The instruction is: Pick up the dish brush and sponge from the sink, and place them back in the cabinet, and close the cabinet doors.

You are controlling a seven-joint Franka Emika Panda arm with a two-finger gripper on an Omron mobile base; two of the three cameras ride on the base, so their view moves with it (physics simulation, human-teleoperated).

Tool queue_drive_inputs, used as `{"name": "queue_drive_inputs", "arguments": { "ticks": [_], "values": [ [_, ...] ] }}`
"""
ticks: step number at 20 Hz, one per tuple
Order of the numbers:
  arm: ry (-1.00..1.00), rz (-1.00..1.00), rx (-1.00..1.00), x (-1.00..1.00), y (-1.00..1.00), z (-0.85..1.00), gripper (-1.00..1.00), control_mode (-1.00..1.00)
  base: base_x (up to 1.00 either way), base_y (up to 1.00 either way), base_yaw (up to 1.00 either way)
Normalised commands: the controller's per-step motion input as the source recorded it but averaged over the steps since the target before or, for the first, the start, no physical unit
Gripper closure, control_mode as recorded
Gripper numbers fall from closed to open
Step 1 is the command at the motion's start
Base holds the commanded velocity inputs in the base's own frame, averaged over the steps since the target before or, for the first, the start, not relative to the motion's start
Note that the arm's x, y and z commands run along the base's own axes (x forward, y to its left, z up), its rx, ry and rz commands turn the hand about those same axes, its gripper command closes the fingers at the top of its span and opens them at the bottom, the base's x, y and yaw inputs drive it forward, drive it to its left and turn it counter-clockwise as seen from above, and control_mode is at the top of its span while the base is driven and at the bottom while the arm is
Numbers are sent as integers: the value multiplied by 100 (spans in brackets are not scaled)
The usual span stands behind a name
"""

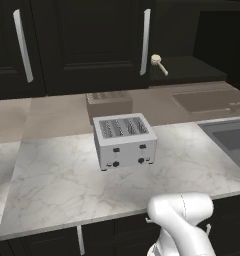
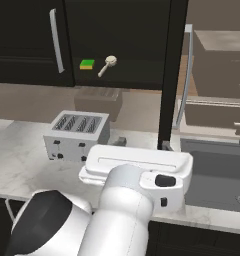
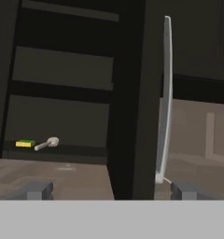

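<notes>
Left base view: the brush (image 1: pixel 159 63) lies on the dark shelf of the cabinet (image 1: pixel 192 67), its round head toward the closed door (image 1: pixel 87 45) on the left, handle pointing right and forward. A toaster (image 1: pixel 124 141) stands on the marble counter (image 1: pixel 57 185) below, and the corner of the sink (image 1: pixel 232 140) shows at the right edge.

Right base view: the sponge (image 2: pixel 87 64) and the brush (image 2: pixel 107 65) lie just beside each other on the cabinet (image 2: pixel 122 60) shelf, sponge to the left, above and behind the toaster (image 2: pixel 77 135). One door (image 2: pixel 174 75) stands open, edge-on, its long silver handle (image 2: pixel 188 75) facing the sink (image 2: pixel 217 175) side. The white hand sits low in front of the counter (image 2: pixel 12 165), well apart from the shelf; the grey fingertips show past its far edge here.

Hand view: the gripper (image 3: pixel 111 190) is spread wide, its two fingertips (image 3: pixel 37 190) far apart at the bottom, with nothing held between them and nothing touched. The open door (image 3: pixel 130 102) edge rises straight ahead between the tips, its handle (image 3: pixel 165 98) just to the right of it. The sponge (image 3: pixel 25 143) and brush (image 3: pixel 47 144) rest on the lowest shelf of the cabinet (image 3: pixel 62 70), well off to the left and beyond the gripper.
</notes>
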Motion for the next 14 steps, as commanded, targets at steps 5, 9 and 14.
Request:
{"name": "queue_drive_inputs", "arguments": {
  "ticks": [5,9,14],
  "values": [
    [0,7,0,16,-14,-11,-100,-100,0,0,0],
    [0,7,0,12,-18,-4,-100,-100,0,0,0],
    [0,7,0,11,-21,0,-100,-100,0,0,0]
  ]
}}
